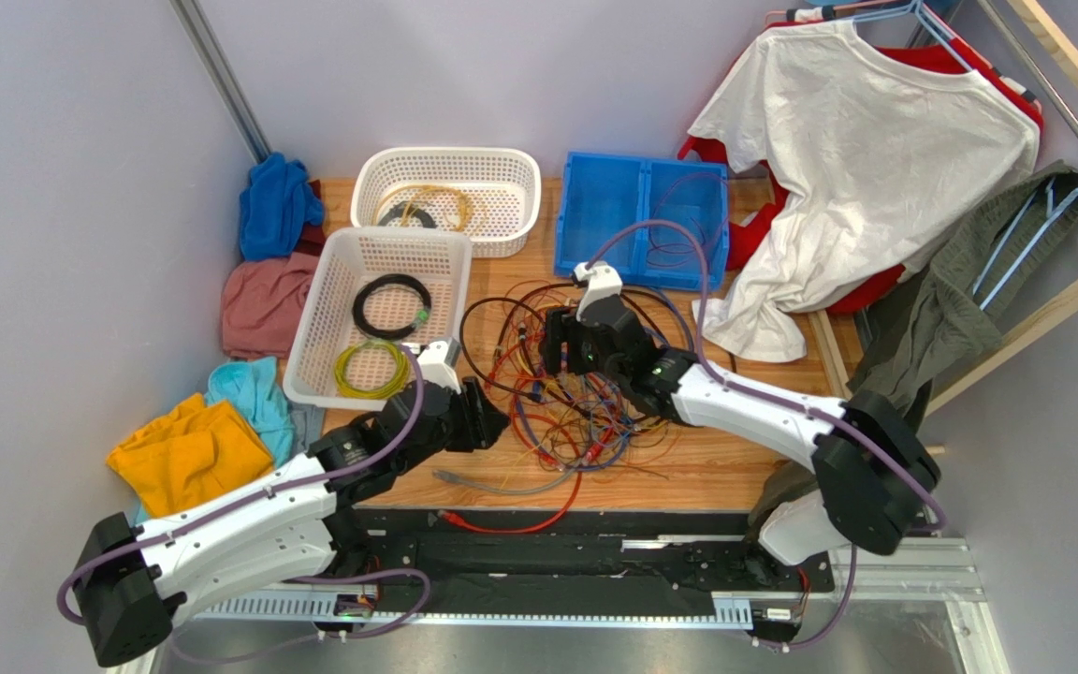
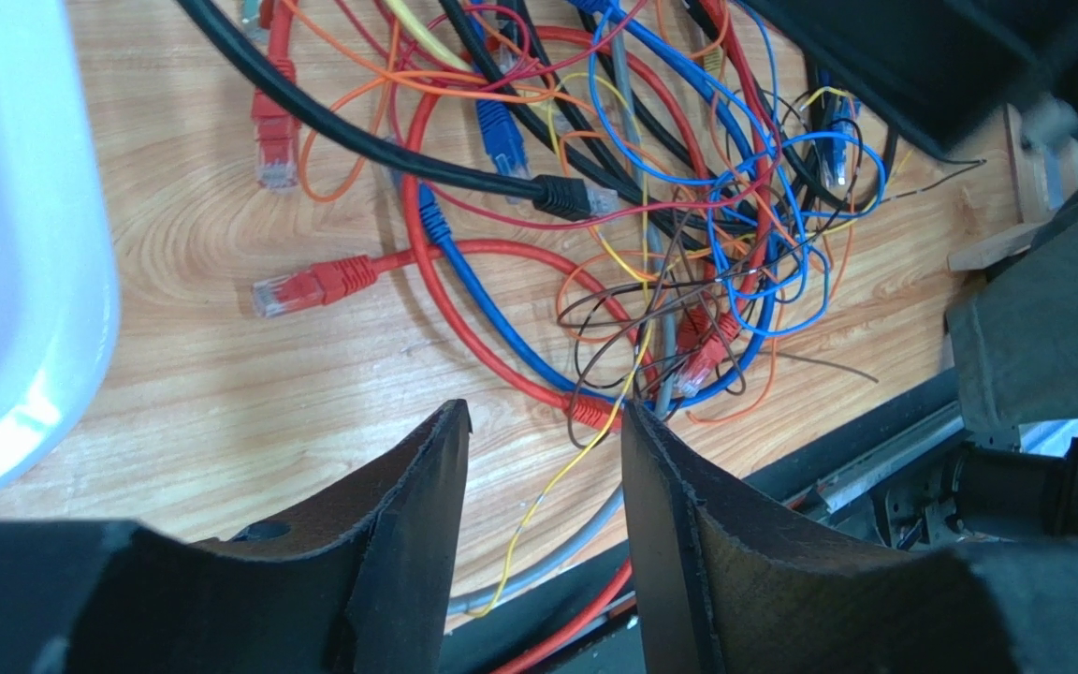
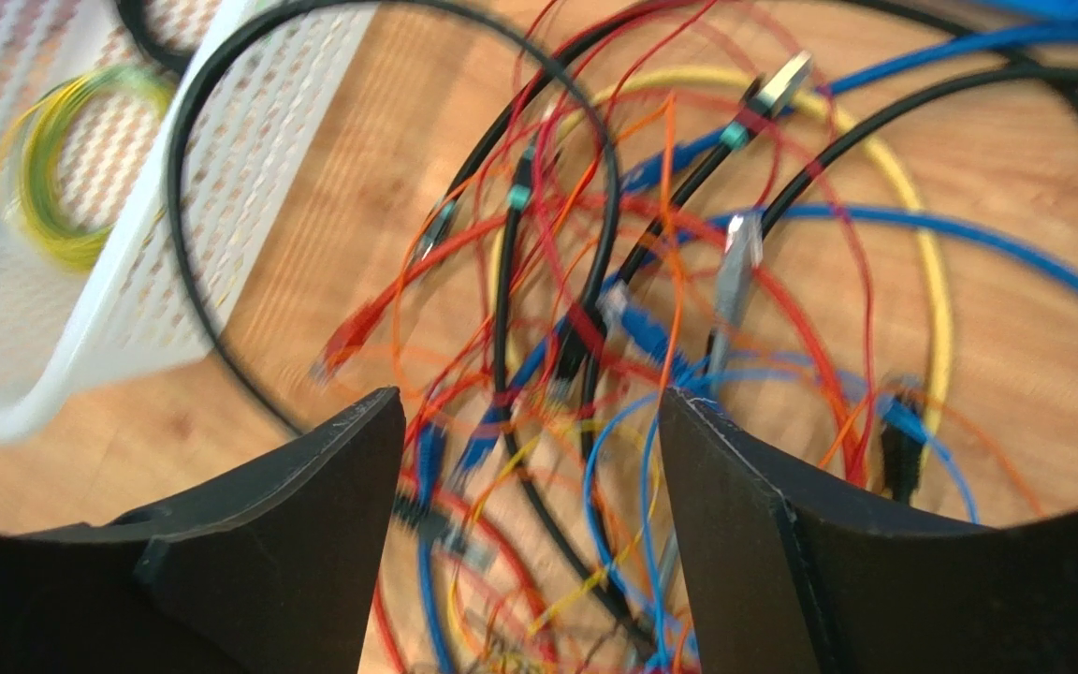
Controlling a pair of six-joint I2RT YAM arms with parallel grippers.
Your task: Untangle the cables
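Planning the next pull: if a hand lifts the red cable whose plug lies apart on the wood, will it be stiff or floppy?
Probably floppy: the red cable lies in a loose curve. Likely light, being thin. It may drag others, since it crosses a blue cable and enters the tangled cables.

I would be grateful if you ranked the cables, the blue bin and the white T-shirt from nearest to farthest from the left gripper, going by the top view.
1. cables: on the table just to the right of the left gripper.
2. blue bin: farther back and to the right.
3. white T-shirt: hanging at the far right.
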